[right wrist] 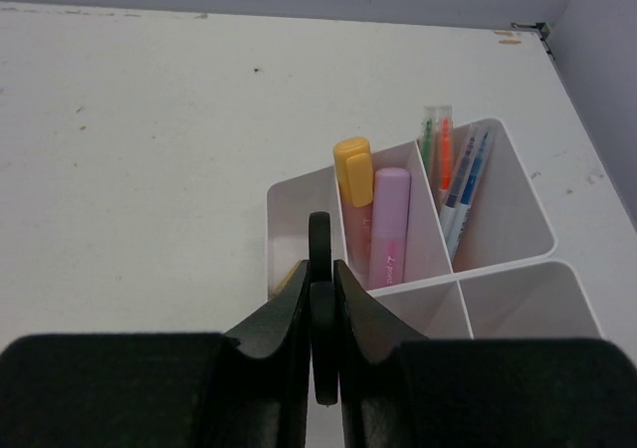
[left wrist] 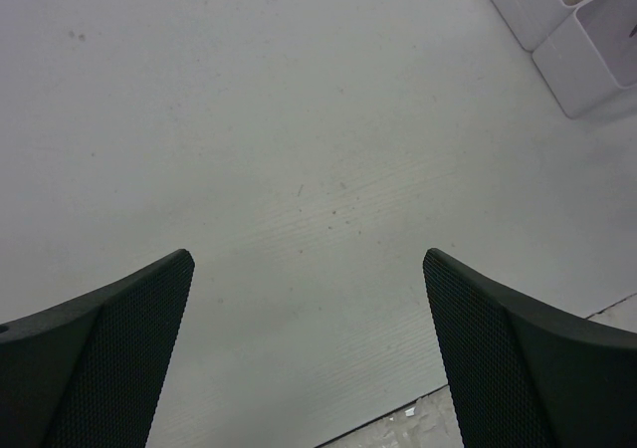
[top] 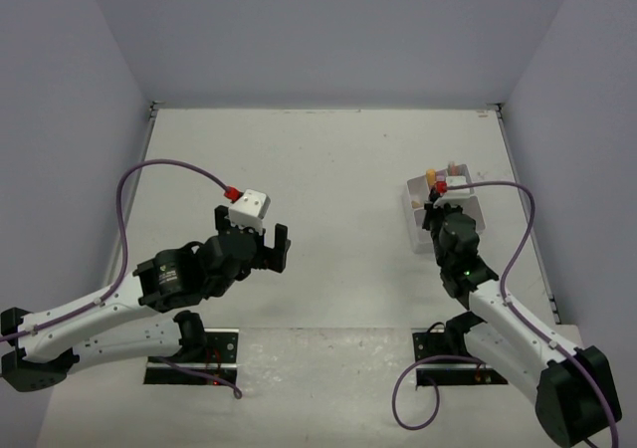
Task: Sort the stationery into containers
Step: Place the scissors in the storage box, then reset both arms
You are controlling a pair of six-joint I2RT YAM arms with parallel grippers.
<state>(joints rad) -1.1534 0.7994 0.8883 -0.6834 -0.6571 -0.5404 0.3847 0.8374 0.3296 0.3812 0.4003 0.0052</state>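
Top cam: my left gripper [top: 255, 252] hangs wide open, L side; my right gripper [top: 435, 207] at white square divided plastic tray [top: 414, 209]. L wrist: tray corner, bare table [left wrist: 299, 119]. R wrist: fingers clamped on slim black pen [right wrist: 319, 237] at tray, beside yellow-capped marker [right wrist: 351, 164] and pink marker [right wrist: 388, 219], print unreadable.

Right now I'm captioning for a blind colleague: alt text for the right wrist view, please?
The right gripper, shut on a black pen, hangs over a white divided tray. One compartment holds a yellow-capped marker and a pink marker, the next holds thin pens.
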